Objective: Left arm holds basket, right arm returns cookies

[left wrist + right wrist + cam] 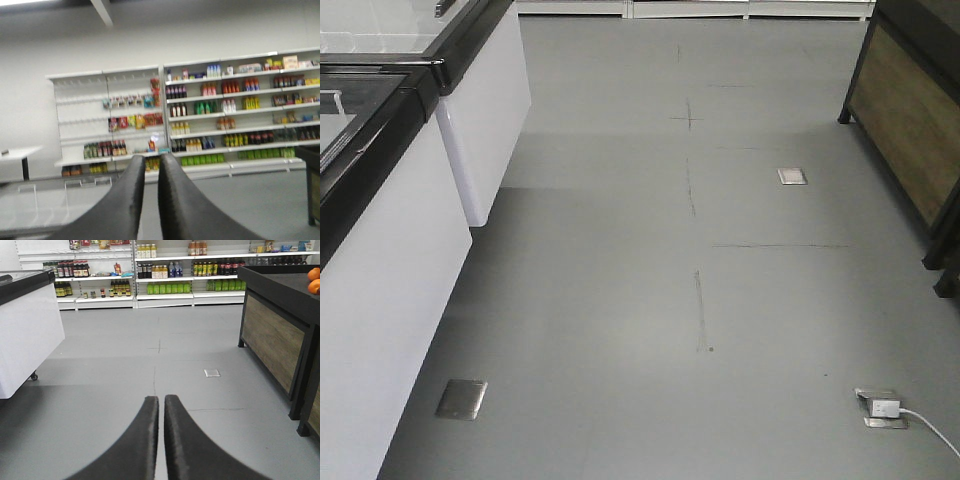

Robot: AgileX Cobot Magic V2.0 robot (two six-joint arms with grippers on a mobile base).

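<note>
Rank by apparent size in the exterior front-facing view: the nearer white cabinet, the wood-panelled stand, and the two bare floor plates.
1. nearer white cabinet, cropped.
2. wood-panelled stand, also cropped.
3. near-left floor plate.
4. far floor plate: looks smaller but lies farther off; the two may match.

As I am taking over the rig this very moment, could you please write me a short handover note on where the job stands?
Left gripper: slightly open, nothing between its fingers, raised and facing the stocked shelves.
Right gripper: shut, empty, at about counter height over the grey floor, between a white cabinet and a dark wood-panelled stand.
Basket and cookies: not in any view.
Done: nothing that shows.
Left: find the basket and hold it with the left gripper, then return the cookies with the right gripper.
</note>
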